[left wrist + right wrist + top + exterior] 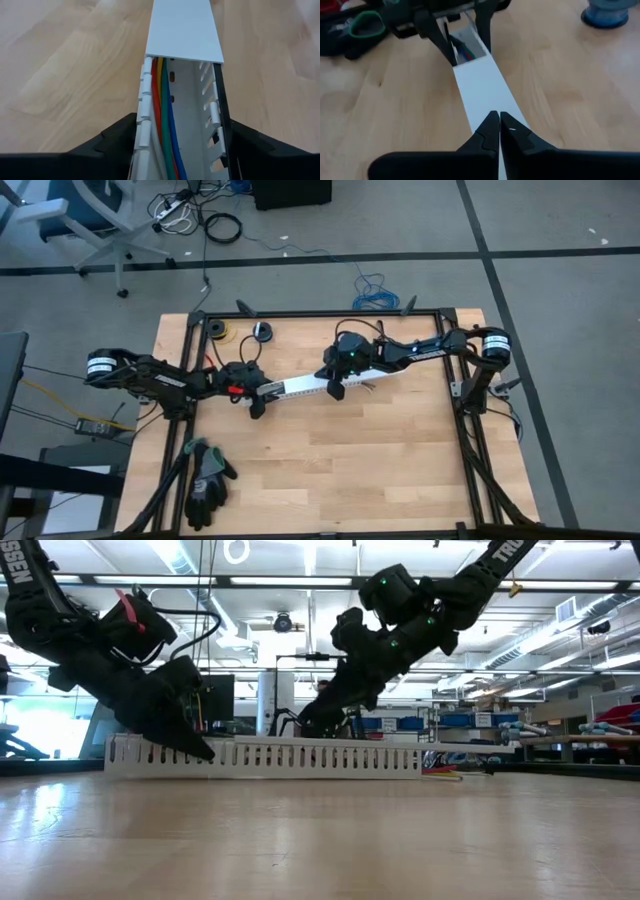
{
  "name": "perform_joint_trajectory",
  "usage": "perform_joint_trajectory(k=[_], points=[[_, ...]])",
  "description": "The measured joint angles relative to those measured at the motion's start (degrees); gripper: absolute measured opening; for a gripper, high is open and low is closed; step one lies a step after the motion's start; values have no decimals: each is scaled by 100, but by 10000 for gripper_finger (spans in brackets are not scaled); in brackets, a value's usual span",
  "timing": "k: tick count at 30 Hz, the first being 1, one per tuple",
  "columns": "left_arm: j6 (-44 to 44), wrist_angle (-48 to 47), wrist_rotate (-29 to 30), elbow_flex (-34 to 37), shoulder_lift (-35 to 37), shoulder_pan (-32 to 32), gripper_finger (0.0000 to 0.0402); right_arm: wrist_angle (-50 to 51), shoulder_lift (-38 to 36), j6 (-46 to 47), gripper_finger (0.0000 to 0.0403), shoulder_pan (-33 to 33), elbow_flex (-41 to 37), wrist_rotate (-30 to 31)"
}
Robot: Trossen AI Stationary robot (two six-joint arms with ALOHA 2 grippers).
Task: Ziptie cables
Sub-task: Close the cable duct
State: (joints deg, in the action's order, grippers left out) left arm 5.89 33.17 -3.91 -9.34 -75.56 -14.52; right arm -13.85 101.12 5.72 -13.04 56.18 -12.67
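Observation:
A long white slotted duct [300, 387] lies flat on the table. Its white lid [184, 30] covers all but the left end. In that uncovered end run the cables [165, 140], red, orange, green and blue, and their tips stick out of the duct's right end [440, 772]. My left gripper [183, 120] is open around the duct's left end. My right gripper [499, 120] is shut and sits over the lid near the duct's middle [335, 388]. My left gripper has the duct's uncovered left end between its two fingers, one finger [117, 140] against each slotted side wall [142, 115]. The fingers slant down from the table's left and run along the duct. The duct rests flat on the table. My right gripper's shut fingertips [492, 125] point down at a slant over the lid [480, 85]. I cannot tell whether they touch it.
A pair of black gloves [205, 480] lies near the front left corner. Two small rolls [215, 330] [262, 332] sit by the far edge, and a blue spool [607, 12] shows in the right wrist view. A black frame rail [330, 313] borders the table.

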Motion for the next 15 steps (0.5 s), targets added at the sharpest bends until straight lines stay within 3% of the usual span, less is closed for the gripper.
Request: perform_joint_trajectory(k=[15], points=[[-127, 789, 247, 11, -505, 2, 268, -11, -4, 1, 9, -2, 7, 0]])
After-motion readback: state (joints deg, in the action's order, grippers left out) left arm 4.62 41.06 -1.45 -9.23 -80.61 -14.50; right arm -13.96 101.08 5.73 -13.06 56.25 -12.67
